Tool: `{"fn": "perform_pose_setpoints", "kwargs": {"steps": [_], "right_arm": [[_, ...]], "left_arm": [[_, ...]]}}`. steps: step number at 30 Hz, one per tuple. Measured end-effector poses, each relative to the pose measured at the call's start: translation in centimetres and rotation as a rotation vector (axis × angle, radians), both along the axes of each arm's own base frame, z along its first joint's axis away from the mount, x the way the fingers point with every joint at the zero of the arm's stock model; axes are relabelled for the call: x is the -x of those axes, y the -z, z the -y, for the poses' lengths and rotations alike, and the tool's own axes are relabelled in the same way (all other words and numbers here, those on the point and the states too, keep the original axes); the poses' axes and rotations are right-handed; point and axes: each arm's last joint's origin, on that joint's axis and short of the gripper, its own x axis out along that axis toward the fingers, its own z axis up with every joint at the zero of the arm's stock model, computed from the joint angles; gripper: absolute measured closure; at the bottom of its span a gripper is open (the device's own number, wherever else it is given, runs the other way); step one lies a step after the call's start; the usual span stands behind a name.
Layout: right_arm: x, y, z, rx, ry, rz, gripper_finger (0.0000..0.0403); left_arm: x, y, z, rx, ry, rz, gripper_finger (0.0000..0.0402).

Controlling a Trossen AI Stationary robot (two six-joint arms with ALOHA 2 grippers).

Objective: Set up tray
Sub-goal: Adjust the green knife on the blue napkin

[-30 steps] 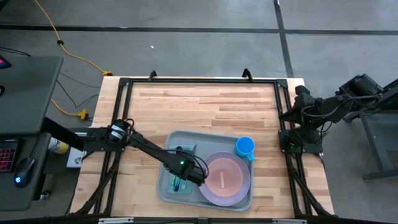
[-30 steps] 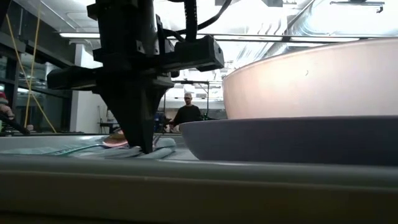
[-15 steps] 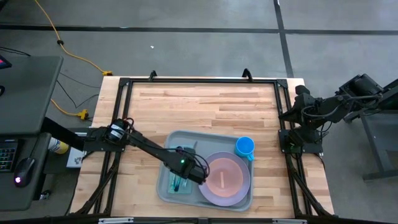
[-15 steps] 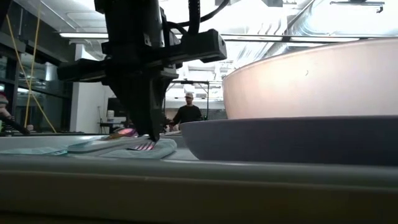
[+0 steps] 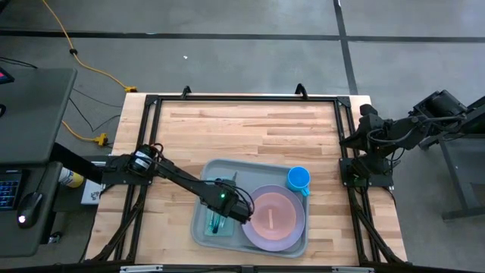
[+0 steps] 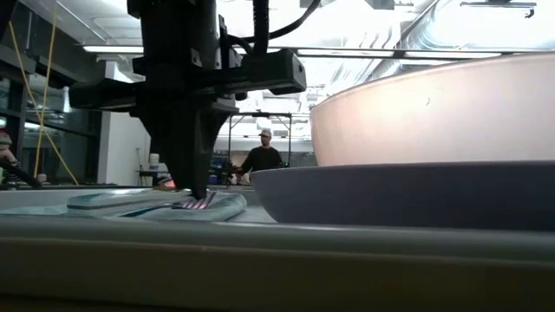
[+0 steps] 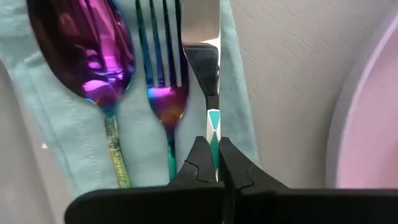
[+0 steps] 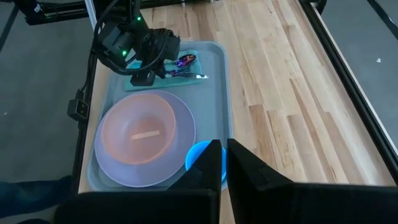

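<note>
Wooden table (image 5: 250, 129), tray (image 5: 265, 169), left gripper (image 7: 214, 163) jaws clamped on knife (image 7: 208, 74), right gripper (image 8: 224, 163) closed, parked

This is a robotics lab or workshop in a large industrial-looking hall. A butcher-block table (image 5: 250, 129) in a black metal frame (image 5: 242, 98) stands on a bare concrete floor (image 5: 227, 53) marked with dark lines, with a yellow cable (image 5: 83, 64) trailing across it and a desk with a mouse (image 5: 29, 203) alongside. Level across the table, long ceiling light strips (image 6: 113, 48), exposed ducting (image 6: 468, 26) and a person (image 6: 263, 156) standing far back show an open, high-ceilinged workspace.
</note>
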Motion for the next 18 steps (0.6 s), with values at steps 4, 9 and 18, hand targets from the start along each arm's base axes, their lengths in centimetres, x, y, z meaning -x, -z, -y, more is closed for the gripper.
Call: {"fn": "perform_pose_setpoints", "kwargs": {"steps": [4, 9, 18], "right_arm": [[0.0, 0.0, 0.0, -0.006, 0.005, 0.0, 0.0403], [0.0, 0.0, 0.0, -0.006, 0.005, 0.0, 0.0403], [0.0, 0.0, 0.0, -0.006, 0.005, 0.0, 0.0403]], "left_arm": [[-0.12, -0.03, 0.47, 0.019, 0.006, 0.026, 0.0388], [0.1, -0.02, 0.92, 0.035, 0.016, 0.017, 0.0388], [0.29, 0.15, 0.81, 0.032, 0.015, -0.012, 0.0388]]}}
